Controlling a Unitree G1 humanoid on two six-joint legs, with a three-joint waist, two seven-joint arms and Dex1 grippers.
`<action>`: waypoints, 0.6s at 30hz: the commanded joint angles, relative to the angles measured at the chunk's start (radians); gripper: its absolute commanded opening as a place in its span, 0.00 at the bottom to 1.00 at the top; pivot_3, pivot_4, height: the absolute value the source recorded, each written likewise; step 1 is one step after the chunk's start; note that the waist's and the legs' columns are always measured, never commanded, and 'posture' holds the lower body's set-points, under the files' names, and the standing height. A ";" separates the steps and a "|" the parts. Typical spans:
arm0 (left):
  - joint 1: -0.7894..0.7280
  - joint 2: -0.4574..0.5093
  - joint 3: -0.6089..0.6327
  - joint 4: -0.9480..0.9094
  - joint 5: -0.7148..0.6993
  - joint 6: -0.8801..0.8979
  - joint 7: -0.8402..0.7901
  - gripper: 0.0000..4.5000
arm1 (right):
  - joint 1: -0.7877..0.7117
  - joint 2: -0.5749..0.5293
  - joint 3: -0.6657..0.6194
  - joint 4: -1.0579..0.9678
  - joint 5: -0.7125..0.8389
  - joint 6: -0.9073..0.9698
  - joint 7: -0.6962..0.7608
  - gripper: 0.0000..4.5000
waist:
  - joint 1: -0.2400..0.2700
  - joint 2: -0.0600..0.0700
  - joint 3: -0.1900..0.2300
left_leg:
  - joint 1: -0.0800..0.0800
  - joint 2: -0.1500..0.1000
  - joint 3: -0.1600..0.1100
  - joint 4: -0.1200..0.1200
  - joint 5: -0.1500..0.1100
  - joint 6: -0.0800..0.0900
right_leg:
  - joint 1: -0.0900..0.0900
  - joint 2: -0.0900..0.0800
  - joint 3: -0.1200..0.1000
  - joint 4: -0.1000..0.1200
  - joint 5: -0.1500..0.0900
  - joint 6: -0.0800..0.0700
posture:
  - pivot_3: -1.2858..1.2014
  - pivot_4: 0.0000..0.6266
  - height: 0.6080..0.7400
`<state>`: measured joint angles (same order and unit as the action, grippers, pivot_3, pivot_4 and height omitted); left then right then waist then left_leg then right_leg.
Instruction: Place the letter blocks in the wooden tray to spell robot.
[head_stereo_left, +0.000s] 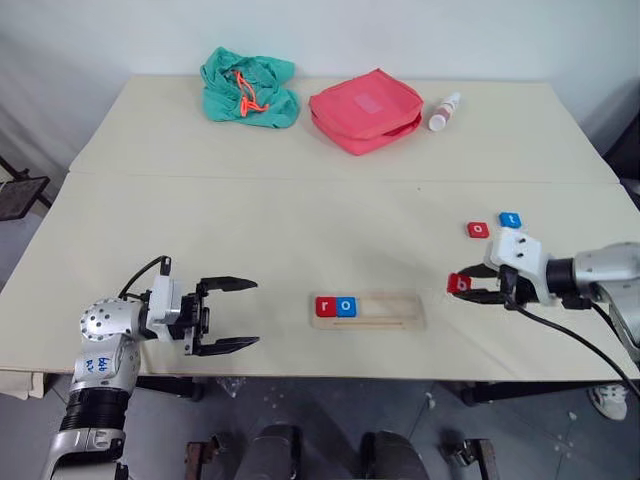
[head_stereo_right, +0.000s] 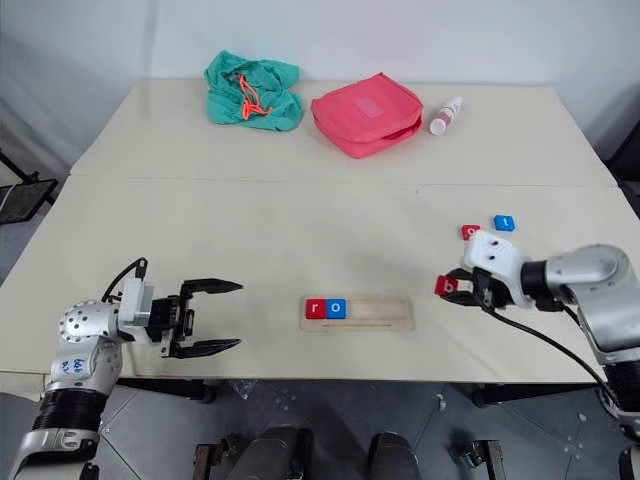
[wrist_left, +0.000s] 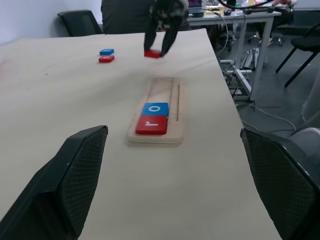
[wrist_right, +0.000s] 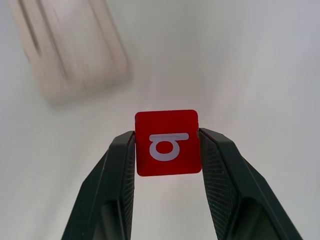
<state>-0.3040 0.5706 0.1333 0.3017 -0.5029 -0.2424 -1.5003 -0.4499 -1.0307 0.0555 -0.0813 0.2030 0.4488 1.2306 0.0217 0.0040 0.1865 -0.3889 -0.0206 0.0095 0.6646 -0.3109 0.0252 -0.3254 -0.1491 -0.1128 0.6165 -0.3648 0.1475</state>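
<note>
red b block (wrist_right: 167, 142) | flat square | clamped by right end effector (wrist_right: 167, 150) | left end effector (head_stereo_left: 228, 315) spread

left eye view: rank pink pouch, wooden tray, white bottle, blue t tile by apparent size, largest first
1. pink pouch
2. wooden tray, slightly narrower than the pouch although nearer the camera
3. white bottle, at the far edge, so it likely looks smaller than it is
4. blue t tile, clearly the smallest
</note>
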 joint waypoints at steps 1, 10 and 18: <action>-0.020 0.006 -0.015 0.029 0.004 -0.030 -0.052 1.00 | -0.058 -0.009 0.034 -0.097 0.019 0.110 0.011 0.32 | -0.001 0.000 0.000 | 0.000 0.000 0.000 0.000 0.000 0.000 | 0.000 0.000 0.000 0.000 0.000 0.000 | 0.52 0.24 1.00; -0.056 -0.004 -0.060 0.067 -0.005 -0.046 -0.071 1.00 | -0.193 0.133 0.199 -0.200 0.041 0.285 -0.011 0.32 | 0.000 0.000 0.000 | -0.001 -0.001 -0.002 0.000 0.000 0.000 | -0.001 0.000 0.000 0.002 0.000 0.000 | 0.52 0.24 1.00; -0.065 -0.011 -0.085 0.078 -0.004 -0.061 -0.076 1.00 | -0.236 0.210 0.297 -0.191 0.010 0.317 -0.045 0.32 | -0.002 0.000 0.000 | -0.001 -0.001 -0.002 0.000 0.000 0.000 | -0.002 0.000 -0.001 0.003 0.000 0.000 | 0.52 0.24 1.00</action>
<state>-0.3556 0.5622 0.0531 0.3756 -0.4972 -0.2862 -1.5012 -0.6717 -0.8252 0.3502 -0.2495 0.2160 0.7549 1.1926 0.0194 0.0038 0.1867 -0.3902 -0.0216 0.0075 0.6648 -0.3110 0.0251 -0.3276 -0.1494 -0.1134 0.6197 -0.3648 0.1475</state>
